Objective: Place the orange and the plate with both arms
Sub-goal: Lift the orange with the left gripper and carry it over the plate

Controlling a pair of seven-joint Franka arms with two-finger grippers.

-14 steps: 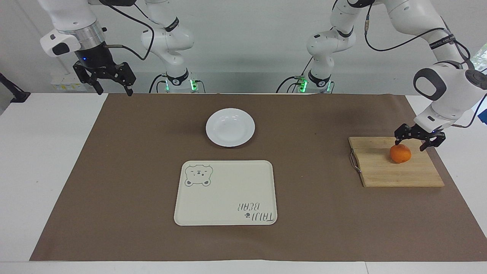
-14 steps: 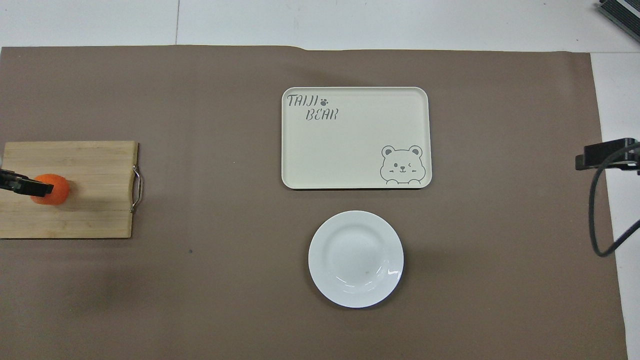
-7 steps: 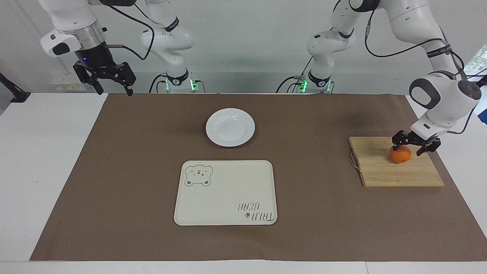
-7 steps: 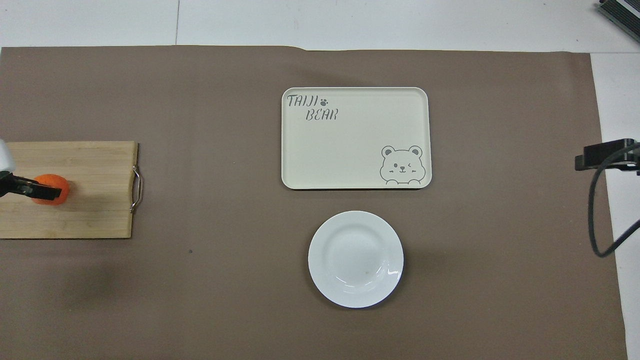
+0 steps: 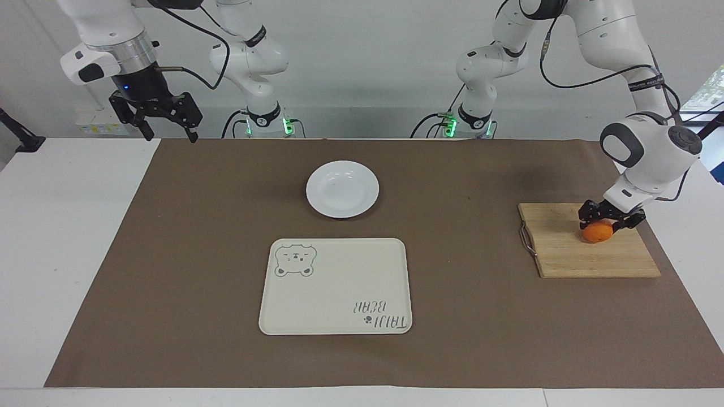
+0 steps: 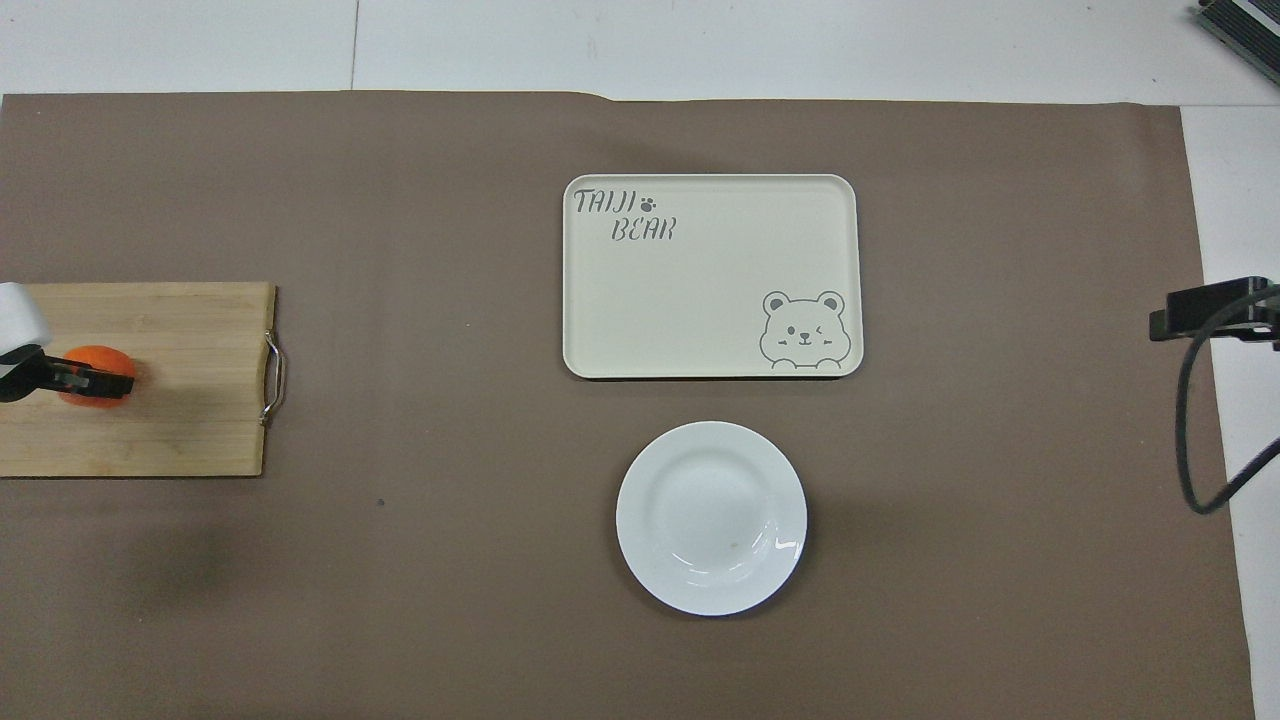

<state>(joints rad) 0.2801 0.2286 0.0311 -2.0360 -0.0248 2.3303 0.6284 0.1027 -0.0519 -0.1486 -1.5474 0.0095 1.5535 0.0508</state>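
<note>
Left gripper [image 5: 606, 221] down on the cutting board [image 5: 571, 254] at the left arm's end of the table, fingers closing on the orange [image 5: 597, 232], one on each side; orange resting on the board, toward the board's edge nearer the robots. From overhead, only the gripper's black tip seen across the orange [image 6: 95, 375]. Right gripper [image 5: 165, 129] raised over the white table edge at the right arm's end, waiting, fingers spread apart, holding nothing. Plate [image 5: 342, 189] on the brown mat [image 5: 169, 254] mid-table, bare, well apart from both grippers. Cream tray [image 5: 336, 285] with a bear drawing just beside the plate, farther from the robots, not touching it.
</note>
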